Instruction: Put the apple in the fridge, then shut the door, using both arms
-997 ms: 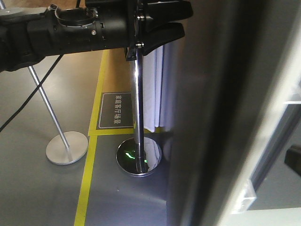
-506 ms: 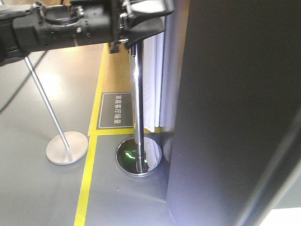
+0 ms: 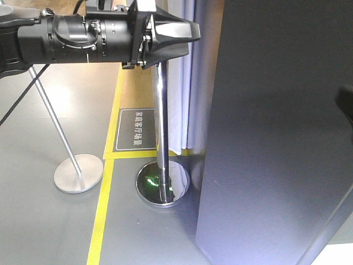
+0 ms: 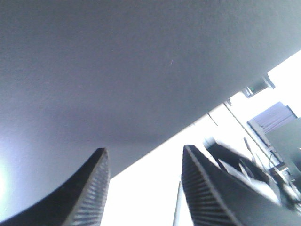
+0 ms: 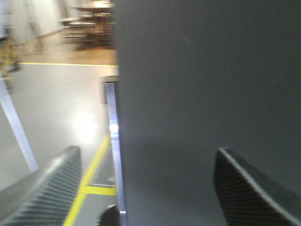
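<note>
The door [image 3: 276,138] is shown as a broad dark grey face filling the right half of the front view, with only its outer surface visible; whether it is fully closed against the fridge cannot be told. The apple is not seen in any view.

The left gripper [image 3: 185,37] is seen at the upper left of the front view, carried on a black arm [image 3: 60,41] that reaches in horizontally from the left edge. Its tips are pointed toward the door and lie just beside the door's left edge; contact cannot be judged. In the left wrist view the two ribbed fingers [image 4: 94,188] are shown apart, with nothing between them, and the grey door face [image 4: 141,70] is spread above them.

In the right wrist view the fingers [image 5: 51,188] of the right gripper [image 5: 146,188] are seen spread wide at the lower corners, nothing being held, and the door face [image 5: 211,94] lies directly ahead of them, near.

Beyond the door, a chrome post [image 3: 160,127] on a round mirrored base is set on the grey floor [image 3: 49,232], with a second, slanted post on a flat disc base [image 3: 78,173] to its left. A yellow floor line [image 3: 102,221] and a dark floor sign with white characters [image 3: 135,130] are seen between them.
</note>
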Tool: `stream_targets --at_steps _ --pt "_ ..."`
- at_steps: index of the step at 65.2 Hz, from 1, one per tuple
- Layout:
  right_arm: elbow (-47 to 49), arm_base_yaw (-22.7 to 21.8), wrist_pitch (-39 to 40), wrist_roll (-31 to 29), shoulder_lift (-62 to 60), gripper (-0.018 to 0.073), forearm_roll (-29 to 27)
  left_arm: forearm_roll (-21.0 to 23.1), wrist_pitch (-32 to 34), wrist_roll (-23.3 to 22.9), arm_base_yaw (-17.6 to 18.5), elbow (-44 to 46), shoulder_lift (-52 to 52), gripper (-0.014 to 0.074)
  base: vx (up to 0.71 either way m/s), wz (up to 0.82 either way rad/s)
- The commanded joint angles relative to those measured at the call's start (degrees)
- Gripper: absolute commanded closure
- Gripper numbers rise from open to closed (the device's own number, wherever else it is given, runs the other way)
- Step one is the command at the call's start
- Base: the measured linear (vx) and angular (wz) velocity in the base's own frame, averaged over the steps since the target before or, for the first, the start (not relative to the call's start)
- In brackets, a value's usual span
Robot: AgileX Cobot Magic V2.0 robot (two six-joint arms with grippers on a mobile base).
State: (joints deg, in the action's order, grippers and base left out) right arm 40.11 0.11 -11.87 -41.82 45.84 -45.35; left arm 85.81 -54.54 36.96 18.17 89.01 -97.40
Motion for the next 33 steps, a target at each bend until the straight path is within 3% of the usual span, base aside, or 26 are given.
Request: stream_targets --at_steps 1,33 --pt "3.2 -0.3 6.0 -1.7 3.8 -0.0032 -0.8 3.6 -0.5 0.2 0.1 1.9 2.5 0.0246 0.00 0.00" --pt "16.9 -0.3 8.4 -3.7 21.2 -0.0017 -0.8 3.6 -0.6 0.2 0.1 1.9 2.5 0.0248 0.00 0.00"
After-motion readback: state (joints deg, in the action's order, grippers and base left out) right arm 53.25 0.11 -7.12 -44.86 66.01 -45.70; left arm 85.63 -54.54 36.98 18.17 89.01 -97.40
